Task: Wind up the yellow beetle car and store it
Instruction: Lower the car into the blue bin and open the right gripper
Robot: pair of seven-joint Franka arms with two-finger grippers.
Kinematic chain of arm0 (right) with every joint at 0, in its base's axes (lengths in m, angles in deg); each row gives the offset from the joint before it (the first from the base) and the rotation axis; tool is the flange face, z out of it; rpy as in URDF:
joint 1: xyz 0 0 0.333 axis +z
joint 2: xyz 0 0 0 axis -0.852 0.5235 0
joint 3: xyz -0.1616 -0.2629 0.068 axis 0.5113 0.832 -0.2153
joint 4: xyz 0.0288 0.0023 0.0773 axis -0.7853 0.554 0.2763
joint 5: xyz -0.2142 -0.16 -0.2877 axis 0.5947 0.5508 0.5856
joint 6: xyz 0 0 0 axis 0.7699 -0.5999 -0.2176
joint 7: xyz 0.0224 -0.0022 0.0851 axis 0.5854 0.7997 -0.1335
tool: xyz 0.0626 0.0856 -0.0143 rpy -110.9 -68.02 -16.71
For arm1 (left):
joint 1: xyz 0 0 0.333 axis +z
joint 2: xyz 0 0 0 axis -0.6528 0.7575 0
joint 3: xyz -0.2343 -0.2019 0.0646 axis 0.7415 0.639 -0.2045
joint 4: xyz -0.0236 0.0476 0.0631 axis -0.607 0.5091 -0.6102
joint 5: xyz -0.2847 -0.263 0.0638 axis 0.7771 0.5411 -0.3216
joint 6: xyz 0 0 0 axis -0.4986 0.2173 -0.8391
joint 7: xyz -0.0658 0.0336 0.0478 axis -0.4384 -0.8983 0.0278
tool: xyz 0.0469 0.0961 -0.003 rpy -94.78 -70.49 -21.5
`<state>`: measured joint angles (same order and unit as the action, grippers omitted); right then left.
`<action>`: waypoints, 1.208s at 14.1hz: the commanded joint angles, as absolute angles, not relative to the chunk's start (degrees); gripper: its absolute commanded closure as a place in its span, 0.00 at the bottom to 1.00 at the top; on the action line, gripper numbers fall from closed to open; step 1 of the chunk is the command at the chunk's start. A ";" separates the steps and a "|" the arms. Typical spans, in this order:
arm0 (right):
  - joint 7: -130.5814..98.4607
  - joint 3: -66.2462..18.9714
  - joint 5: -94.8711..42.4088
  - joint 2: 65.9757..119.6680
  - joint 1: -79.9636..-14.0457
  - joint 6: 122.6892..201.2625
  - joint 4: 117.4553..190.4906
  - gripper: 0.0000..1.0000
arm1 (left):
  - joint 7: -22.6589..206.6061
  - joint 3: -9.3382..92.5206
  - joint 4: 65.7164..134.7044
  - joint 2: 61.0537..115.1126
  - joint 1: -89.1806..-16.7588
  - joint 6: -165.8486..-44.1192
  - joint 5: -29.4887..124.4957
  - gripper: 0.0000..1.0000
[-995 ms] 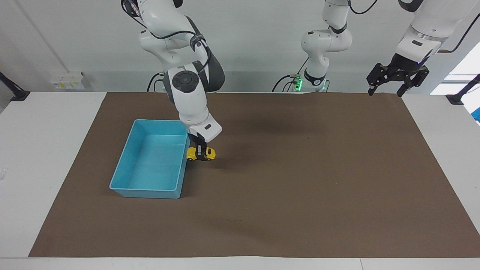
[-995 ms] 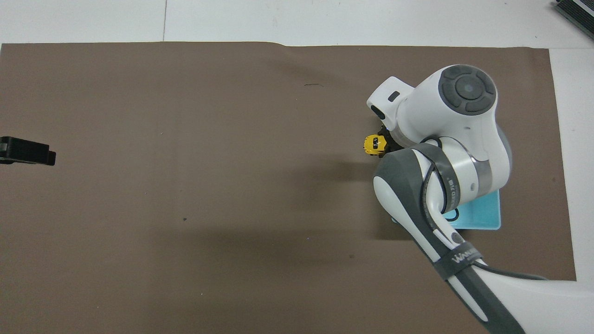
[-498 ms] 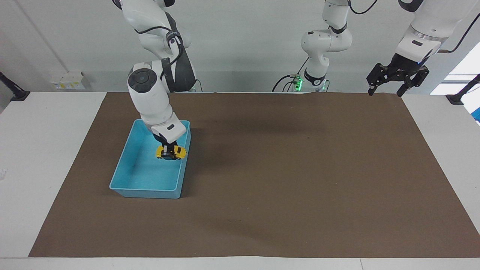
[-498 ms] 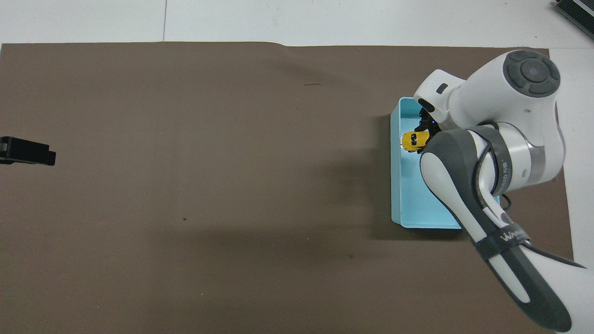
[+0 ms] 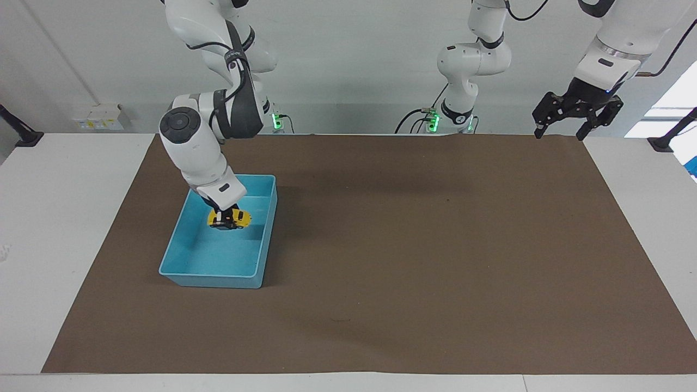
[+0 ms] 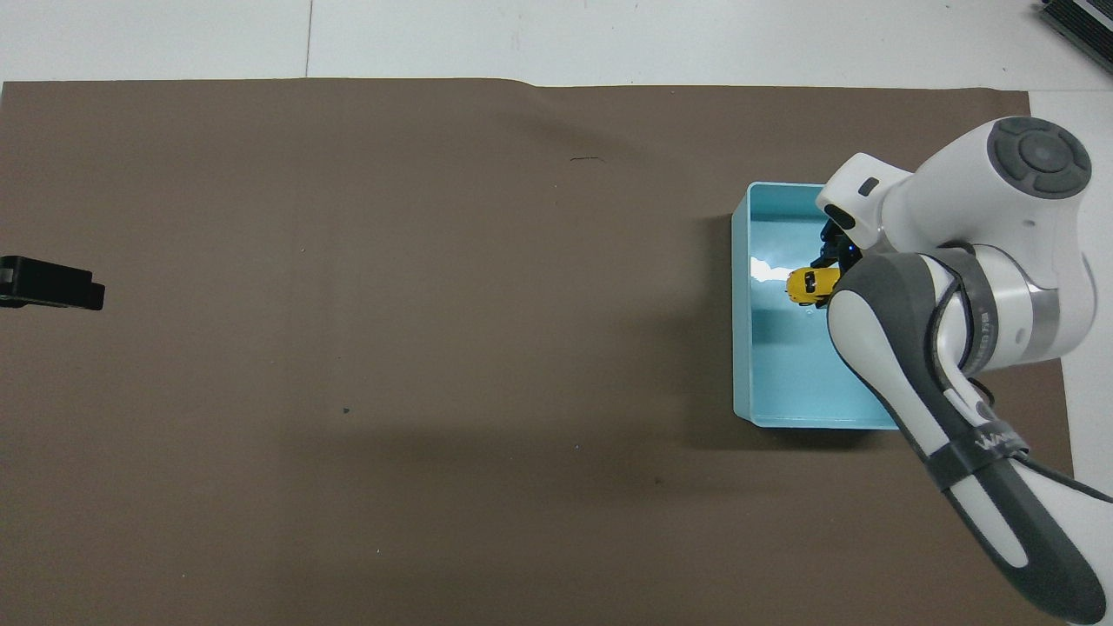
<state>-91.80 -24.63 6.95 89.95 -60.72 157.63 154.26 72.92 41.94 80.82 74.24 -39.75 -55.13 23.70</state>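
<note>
Facing view: the right gripper (image 5: 222,219) hangs above the blue bin (image 5: 185,239), its fingers pinching the yellow beetle car (image 5: 230,219) across the body. The car sits within the bin's outline, toward the rim at the bin's 1 o'clock corner; its wheels do not touch the floor of the bin. In the overhead view the same car (image 6: 809,284) shows over the bin's (image 6: 742,348) interior, partly covered by the right arm's wrist, with the right gripper (image 6: 826,276) mostly hidden beneath that wrist.

Step in hand, as judged: storing. The car is over the bin floor, so winding appears finished and only the release remains. The next move calls for lowering until the wheels rest, spreading the fingers, then rising straight up so that nothing catches the bin wall. If the spring is wound, the car may roll on release; the bin walls should contain it.

The left gripper (image 5: 577,117) waits in the air over the brown mat's (image 5: 414,261) corner at the left arm's end of the worktop (image 5: 65,228), fingers spread and holding nothing; in the overhead view only its dark tip (image 6: 52,284) shows at 9 o'clock. Nothing else on the mat stands in the way.
</note>
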 commanded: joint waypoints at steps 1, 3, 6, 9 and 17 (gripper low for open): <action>-93.67 -25.14 6.64 86.36 -62.47 160.13 159.47 1.00 | 72.31 41.99 81.19 73.28 -39.26 -54.40 24.30 0.00; -93.93 -25.14 6.64 85.83 -62.56 161.35 160.60 1.00 | 72.31 41.99 81.19 73.28 -39.35 -54.40 24.30 0.00; -94.19 -25.14 6.64 85.48 -63.08 163.72 163.15 1.00 | 72.31 41.99 81.19 73.28 -39.26 -54.40 24.30 0.00; -94.11 -25.14 6.64 85.48 -63.18 165.75 165.00 1.00 | 72.31 41.99 81.19 73.28 -39.26 -54.40 24.30 0.00; -94.19 -25.05 6.64 86.88 -63.62 175.24 171.42 1.00 | 72.31 41.99 81.19 73.28 -39.35 -54.40 24.30 0.00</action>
<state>-91.92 -24.63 6.95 87.48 -62.61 173.04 169.44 72.92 41.94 80.82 74.24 -39.75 -55.13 23.70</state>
